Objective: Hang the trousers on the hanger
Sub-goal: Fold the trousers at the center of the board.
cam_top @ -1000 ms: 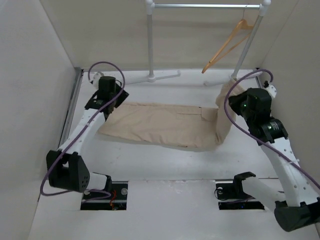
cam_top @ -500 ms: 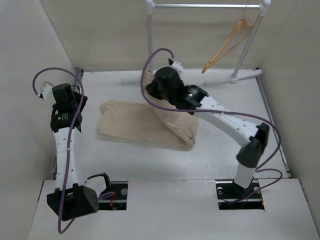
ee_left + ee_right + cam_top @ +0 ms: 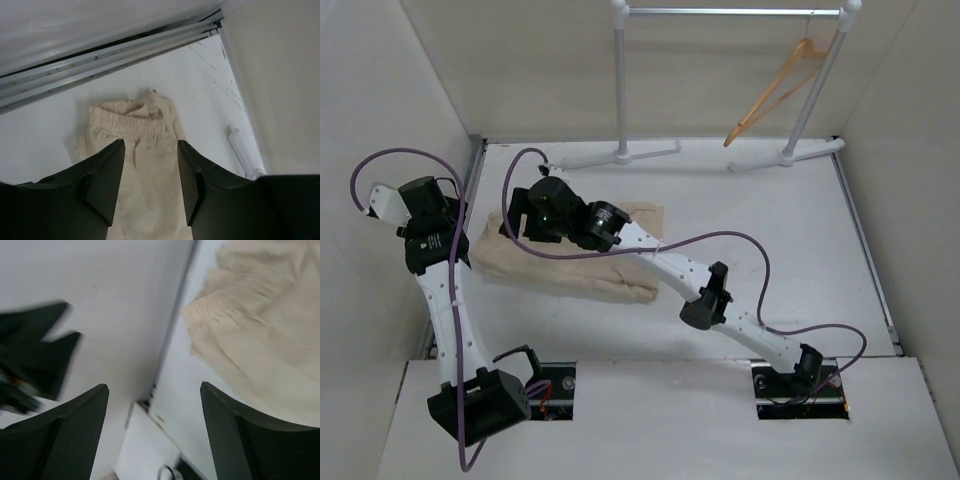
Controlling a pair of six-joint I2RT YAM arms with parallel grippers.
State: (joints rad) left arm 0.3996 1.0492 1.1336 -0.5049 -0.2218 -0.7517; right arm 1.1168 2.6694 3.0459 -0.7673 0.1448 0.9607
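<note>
The beige trousers (image 3: 582, 262) lie folded over into a short bundle on the left half of the table. Their gathered waistband (image 3: 127, 120) shows in the left wrist view and also at the upper right of the right wrist view, trousers (image 3: 260, 330). My left gripper (image 3: 448, 250) hovers by the bundle's left end, left gripper (image 3: 150, 150) open above the cloth with nothing pinched. My right gripper (image 3: 508, 220) reaches far across to the bundle's far-left corner, right gripper (image 3: 154, 390) wide open and empty. The orange hanger (image 3: 775, 90) hangs bare on the rail at back right.
A white garment rail (image 3: 620, 80) with a metal top bar stands at the back, its feet (image 3: 620, 155) on the table. A metal track (image 3: 100, 55) runs along the left wall. The right arm's elbow and cable (image 3: 710, 295) cross the table's middle.
My right arm swept from the right side to the far left, folding the waist end over the trouser legs, then opened its jaws. My left arm drew back to the left wall.
</note>
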